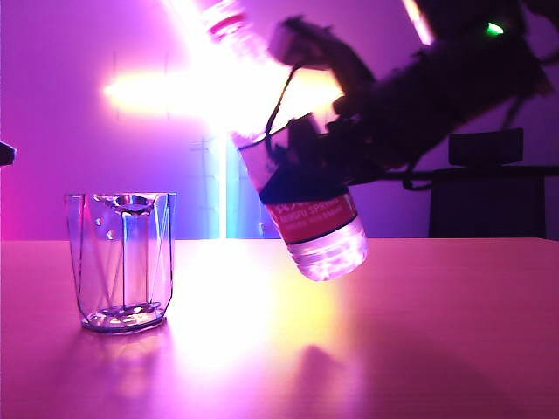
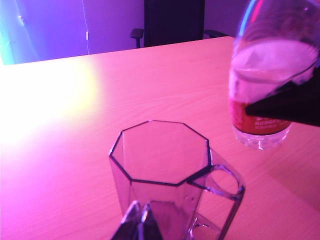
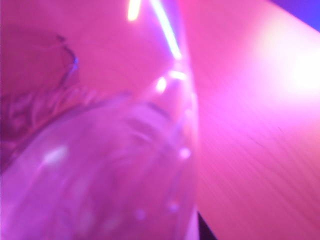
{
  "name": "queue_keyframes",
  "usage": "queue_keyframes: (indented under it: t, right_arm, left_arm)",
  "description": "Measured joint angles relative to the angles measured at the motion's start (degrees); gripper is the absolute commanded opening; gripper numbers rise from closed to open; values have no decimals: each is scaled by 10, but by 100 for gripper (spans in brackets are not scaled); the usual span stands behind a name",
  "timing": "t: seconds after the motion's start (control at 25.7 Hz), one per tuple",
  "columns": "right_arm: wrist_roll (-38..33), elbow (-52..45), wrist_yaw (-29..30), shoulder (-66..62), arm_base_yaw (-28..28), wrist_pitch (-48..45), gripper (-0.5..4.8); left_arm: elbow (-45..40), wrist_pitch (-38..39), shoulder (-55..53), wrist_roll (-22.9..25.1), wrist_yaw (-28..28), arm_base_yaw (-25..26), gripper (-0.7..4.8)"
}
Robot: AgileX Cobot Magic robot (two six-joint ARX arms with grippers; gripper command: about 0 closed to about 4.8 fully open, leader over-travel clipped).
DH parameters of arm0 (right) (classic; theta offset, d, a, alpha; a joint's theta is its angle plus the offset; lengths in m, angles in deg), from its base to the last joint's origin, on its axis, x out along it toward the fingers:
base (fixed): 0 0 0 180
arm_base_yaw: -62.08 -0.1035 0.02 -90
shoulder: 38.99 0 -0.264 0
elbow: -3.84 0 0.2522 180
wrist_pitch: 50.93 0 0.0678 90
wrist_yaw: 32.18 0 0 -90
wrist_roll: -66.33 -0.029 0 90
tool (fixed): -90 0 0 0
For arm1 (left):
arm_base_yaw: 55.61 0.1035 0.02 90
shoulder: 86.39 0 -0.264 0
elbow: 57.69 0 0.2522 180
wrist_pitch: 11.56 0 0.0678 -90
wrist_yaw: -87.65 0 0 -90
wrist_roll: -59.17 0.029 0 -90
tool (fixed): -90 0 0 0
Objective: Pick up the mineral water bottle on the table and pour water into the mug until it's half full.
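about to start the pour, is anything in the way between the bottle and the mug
Nothing visible does. The right gripper holds the mineral water bottle tilted, off the table, to the right of the mug in the exterior view. Only bare tabletop lies between them. The left gripper sits near the mug on its far side from the bottle.

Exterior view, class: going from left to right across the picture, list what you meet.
Mug standing on the table → mineral water bottle, tilted and lifted off the table → right claw and its dark arm gripping the bottle.
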Motion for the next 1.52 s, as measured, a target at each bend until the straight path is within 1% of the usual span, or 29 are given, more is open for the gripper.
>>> queue_keyframes:
  t: [0.16,0.23,0.43,0.58,0.74,0.86,1.01,1.28,1.52]
  right_arm:
    - [66,38,-55,-8,-19,60,219]
    - [93,47,-80,-10,-26,68,219]
    - [170,67,-146,-24,-41,77,219]
    - [218,84,-187,-41,-53,78,219]
    - [243,92,-212,-56,-53,76,219]
    - [291,97,-246,-68,-54,74,219]
    - [329,97,-263,-73,-57,74,219]
    - [371,97,-263,-73,-61,70,219]
    - [407,97,-277,-73,-61,56,219]
  left_arm:
    - [0,0,0,0,0,0,-2]
    - [0,0,0,0,0,0,-2]
    - [0,0,0,0,0,0,-2]
    - [0,0,0,0,0,0,-2]
    - [0,0,0,0,0,0,-2]
    - [0,0,0,0,0,0,-2]
    - [0,0,0,0,0,0,-2]
    - [0,0,0,0,0,0,-2]
    - [0,0,0,0,0,0,-2]
